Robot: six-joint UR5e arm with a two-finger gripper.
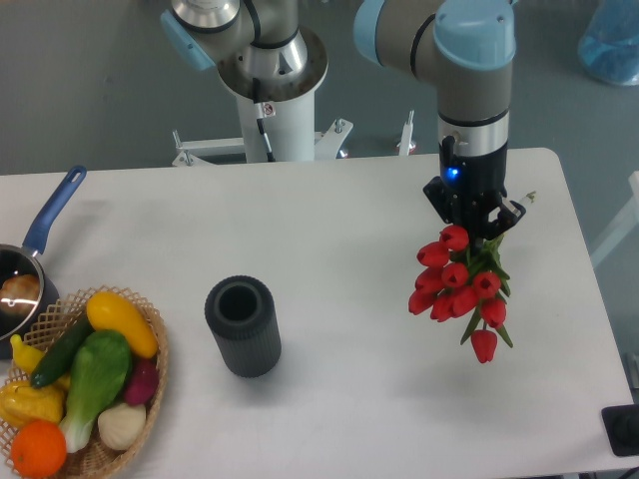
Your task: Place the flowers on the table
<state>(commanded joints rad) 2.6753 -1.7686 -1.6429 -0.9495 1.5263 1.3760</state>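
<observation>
**Red tulips held over the right side of the counter**

The arm [469,70] reaches down over the right part of the white counter [349,220]. Its gripper [477,228] is clamped on the stems of a bunch of flowers [461,284], red tulips with green leaves. The blooms hang below and slightly left of the gripper, heads pointing down and outward, and one tulip dangles lower than the others. A thin bit of stem or leaf sticks out past the gripper's upper right side. From this view it cannot be told whether the lowest bloom touches the counter or hangs just above it.

Well apart to the left, near the middle of the counter, stands a dark grey ribbed vase [243,325], upright, its open mouth facing up. At the lower left corner sits a wicker basket [150,389] filled with vegetables and fruit: a yellow squash [121,321], a green leafy vegetable [95,379], an orange [38,449] and a pale onion [121,426]. Just beside it, at the left edge, is a pot [18,289] with a blue handle [55,208] angled up and to the right.
</observation>
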